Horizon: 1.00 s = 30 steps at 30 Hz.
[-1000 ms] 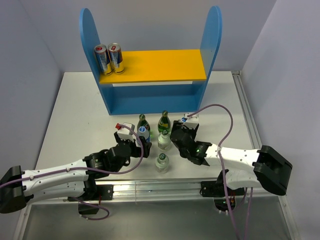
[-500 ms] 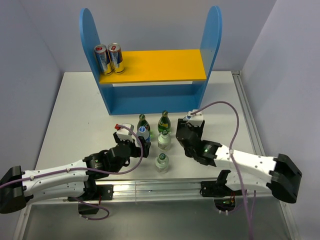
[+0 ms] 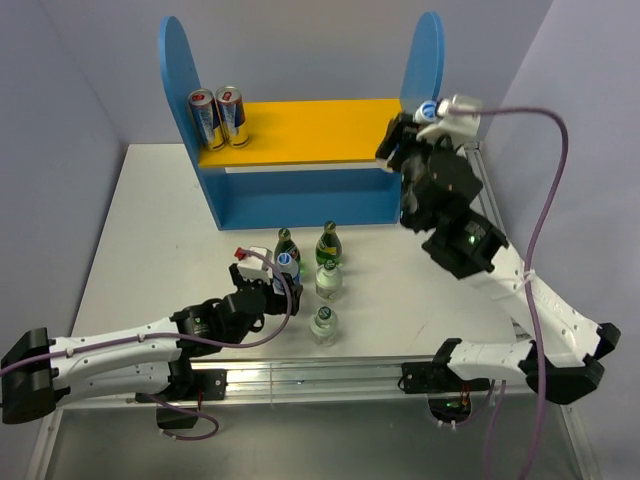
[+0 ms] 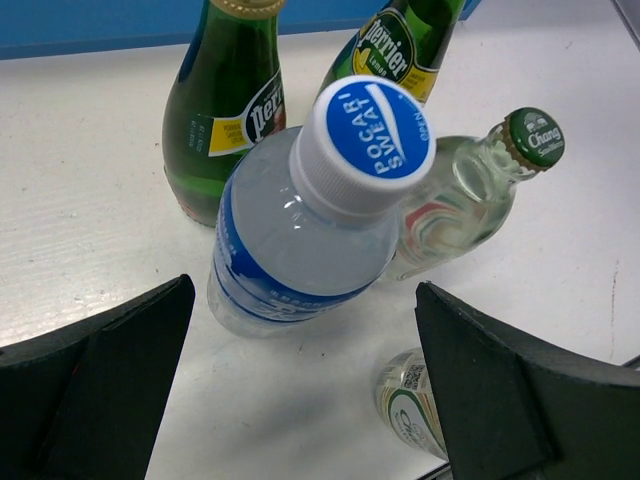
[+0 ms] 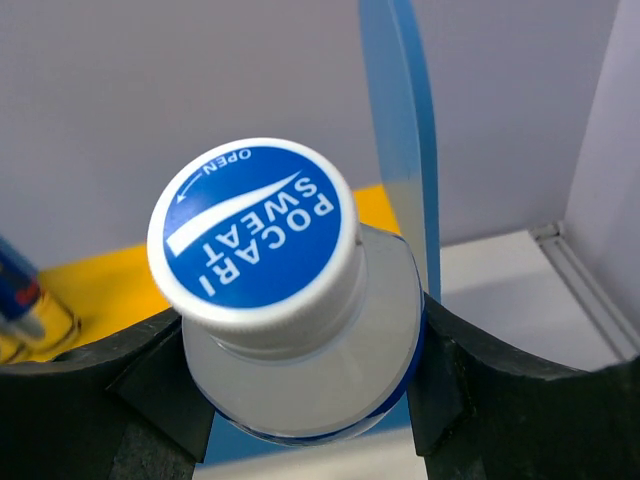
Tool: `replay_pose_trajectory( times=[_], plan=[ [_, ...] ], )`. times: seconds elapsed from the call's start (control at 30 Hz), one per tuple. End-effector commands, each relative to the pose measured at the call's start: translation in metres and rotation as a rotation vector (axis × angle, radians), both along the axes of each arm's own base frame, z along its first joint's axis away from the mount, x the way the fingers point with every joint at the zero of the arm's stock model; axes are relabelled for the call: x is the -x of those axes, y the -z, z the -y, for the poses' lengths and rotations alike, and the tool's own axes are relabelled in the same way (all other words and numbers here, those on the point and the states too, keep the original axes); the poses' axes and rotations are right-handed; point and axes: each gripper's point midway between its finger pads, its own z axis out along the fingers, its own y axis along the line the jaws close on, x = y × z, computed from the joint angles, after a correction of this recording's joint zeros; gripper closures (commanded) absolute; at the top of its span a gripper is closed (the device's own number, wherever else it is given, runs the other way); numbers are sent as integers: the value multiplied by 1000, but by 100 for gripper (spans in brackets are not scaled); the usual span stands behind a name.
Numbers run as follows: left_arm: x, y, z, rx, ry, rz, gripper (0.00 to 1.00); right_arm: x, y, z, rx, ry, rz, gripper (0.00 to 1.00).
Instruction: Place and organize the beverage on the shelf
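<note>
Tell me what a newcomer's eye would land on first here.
The right hand, shut on a blue-capped Pocari Sweat bottle, holds it high beside the right blue panel of the shelf, near the yellow board. On the table below, the open left hand flanks a twin bottle close to two green Perrier bottles. Two cans stand at the board's left end.
</note>
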Motion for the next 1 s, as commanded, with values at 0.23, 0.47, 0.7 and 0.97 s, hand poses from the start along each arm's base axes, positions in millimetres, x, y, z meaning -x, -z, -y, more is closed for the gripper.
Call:
replay_pose_trajectory(
  times=[0.23,0.47,0.7,0.97],
  plan=[
    [-6,-37,15,55,7,46,1,-100,-53,-5,38,-11,3,100],
    [-6,-30,9,40,-17,29,1,-158,-19,-5,28,8,-87,100],
    [-9,-26,-4,61,-85,28,1,-182,20,4,25,51,-148,100],
    [-9,-22,-4,43,-93,14,1,-187,42,9,23,57,-187,60]
  ],
)
